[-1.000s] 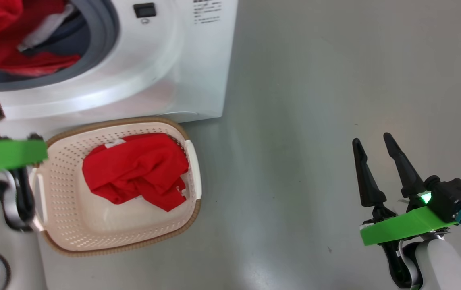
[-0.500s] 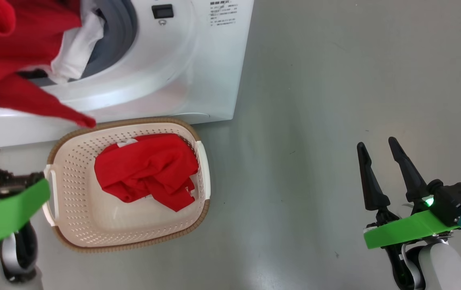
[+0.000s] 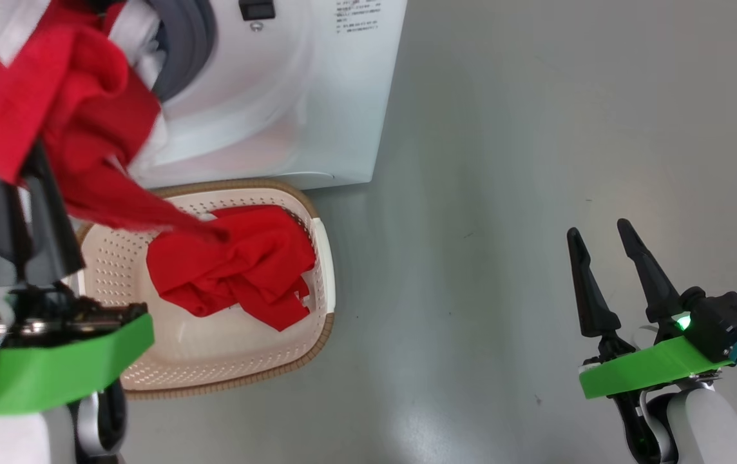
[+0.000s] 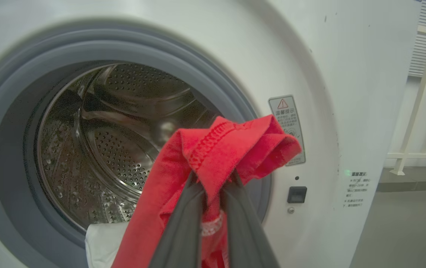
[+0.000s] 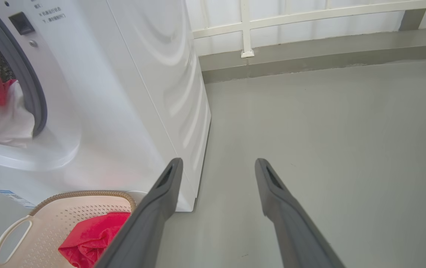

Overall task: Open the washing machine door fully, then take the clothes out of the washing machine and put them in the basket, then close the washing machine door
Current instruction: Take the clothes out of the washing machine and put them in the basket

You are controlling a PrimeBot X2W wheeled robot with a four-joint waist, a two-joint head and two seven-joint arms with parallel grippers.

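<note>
- The right gripper (image 3: 597, 227), at 3 o'clock in the head view, hangs over the grey floor (image 3: 504, 193) with its fingers apart, empty.
- The left gripper (image 4: 213, 188), at 9 o'clock, is clamped on a red garment (image 4: 235, 149).
- The basket (image 3: 324, 258), at 8 o'clock, holds a second red garment (image 3: 239, 258).
- The washing machine (image 3: 317, 96) stands behind it, at 11 o'clock.

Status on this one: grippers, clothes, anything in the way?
Left gripper shut on a red garment, hanging at the washing machine mouth. Right gripper open, empty, over floor. Another red garment in basket. Nothing blocking the drop.
</note>
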